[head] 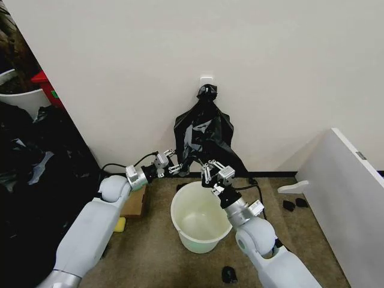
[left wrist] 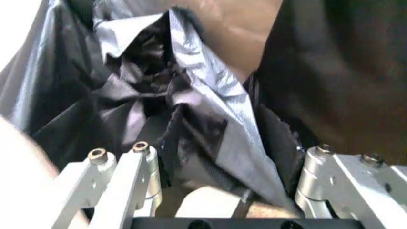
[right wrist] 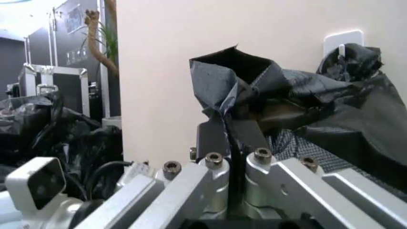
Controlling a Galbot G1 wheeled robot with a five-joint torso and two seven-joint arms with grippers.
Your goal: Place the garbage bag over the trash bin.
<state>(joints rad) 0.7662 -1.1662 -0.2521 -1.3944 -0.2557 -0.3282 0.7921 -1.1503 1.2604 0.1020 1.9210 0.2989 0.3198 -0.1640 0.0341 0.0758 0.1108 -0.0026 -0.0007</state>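
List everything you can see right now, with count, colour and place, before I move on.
bag bunch: one, black, hanging from a white wall hook above the bin
bin: one, cream-white, on the floor below the bunch, no bag over it
plastic heap: one, black, on the robot's left
tub: one, white, holds dark foliage, behind the heap
panel: one, white, on the robot's right
small dark bits: three, black, on the carpet near the panel and bin
left gripper: open, at the bunch's lower edge
right gripper: shut on a fold of black plastic, above the bin's rim
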